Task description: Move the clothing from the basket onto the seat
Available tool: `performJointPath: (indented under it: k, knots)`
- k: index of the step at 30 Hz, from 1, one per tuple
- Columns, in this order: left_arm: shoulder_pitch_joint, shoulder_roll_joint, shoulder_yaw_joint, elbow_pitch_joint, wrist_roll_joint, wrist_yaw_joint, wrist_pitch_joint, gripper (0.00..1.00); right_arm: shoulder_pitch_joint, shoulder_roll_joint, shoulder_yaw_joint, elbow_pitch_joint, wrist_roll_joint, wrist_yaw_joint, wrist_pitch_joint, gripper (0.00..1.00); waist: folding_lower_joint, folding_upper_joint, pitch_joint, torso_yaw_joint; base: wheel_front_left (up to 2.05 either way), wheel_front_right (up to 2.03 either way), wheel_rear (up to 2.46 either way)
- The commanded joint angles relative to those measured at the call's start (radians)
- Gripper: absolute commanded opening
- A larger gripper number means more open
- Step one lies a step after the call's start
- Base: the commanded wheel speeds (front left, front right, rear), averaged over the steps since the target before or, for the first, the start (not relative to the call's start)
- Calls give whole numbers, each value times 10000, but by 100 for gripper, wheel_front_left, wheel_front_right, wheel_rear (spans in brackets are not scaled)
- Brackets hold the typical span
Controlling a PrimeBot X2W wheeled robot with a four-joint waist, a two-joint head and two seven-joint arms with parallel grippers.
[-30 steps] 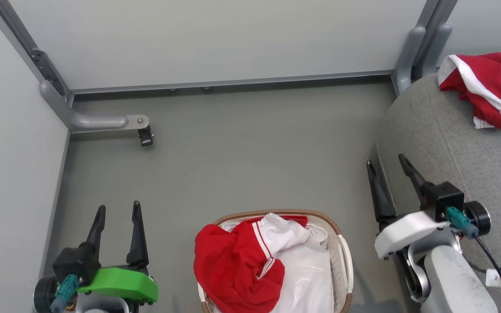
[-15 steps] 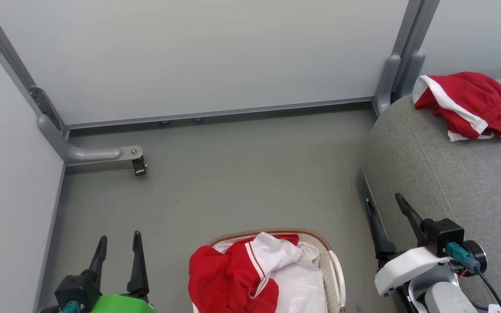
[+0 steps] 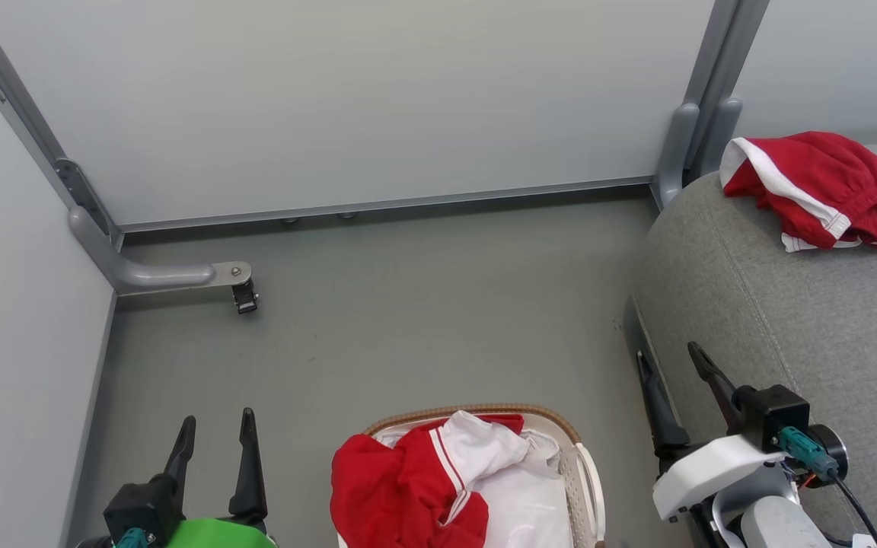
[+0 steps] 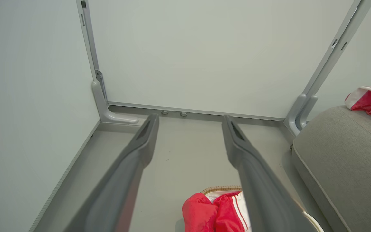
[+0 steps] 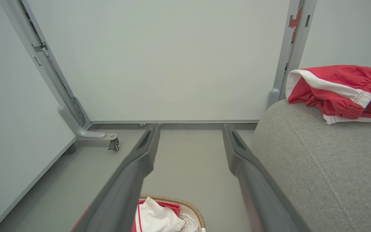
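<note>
A small oval white perforated basket (image 3: 484, 409) with a brown woven rim sat on the grey floor (image 3: 408, 320) at the near middle of the scene. A crumpled red garment (image 3: 393, 487) with white panels and thin white stripes lay heaped in it. It draped over the left part of the rim and rested on a plain white liner (image 3: 534, 510). A second red garment (image 3: 819, 186), with a white band and a striped hem, lay bunched on the far part of the large grey fabric seat (image 3: 789, 327), to the right and well apart from the basket. The seat's rounded side rose to the right of the basket, and a stitched seam ran across its top.

The left gripper (image 3: 218, 417) was at the near left, beside the basket, ahead of a green housing (image 3: 210, 533). Its two dark fingers were spread apart and held nothing. The right gripper (image 3: 665, 352) stood between the basket and the seat, its jaws also released and empty. In the head view its right finger overlapped the seat. A white housing (image 3: 705, 472) and a teal connector (image 3: 804, 450) sat behind it.

A pale wall panel (image 3: 347, 99) closed off the far side, and another closed off the left. A grey metal foot (image 3: 164, 272) with a small black caster (image 3: 244, 297) jutted from the far left corner onto the floor. Two grey posts (image 3: 693, 129) stood at the far right, just beside the seat.
</note>
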Motion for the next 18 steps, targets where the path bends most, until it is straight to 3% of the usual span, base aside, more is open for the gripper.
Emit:
performJointPath:
  k: [1, 12, 18]
  knots:
    - [185, -3, -4, 6, -1, 2, -5, 100, 110, -36, 20, 35, 38, -14, -20, 100, 1, 120, 5, -5, 0, 0, 0]
    - [-43, -3, -257, 79, 41, -6, -3, 100, -61, -35, -59, 68, -301, -14, -20, 100, 1, 120, 210, -173, 0, 0, 0]
    - [-734, -1, -954, 507, 353, -147, -3, 100, -384, -37, -231, -121, -401, -14, -20, 100, 1, 120, 784, -226, 0, 0, 0]
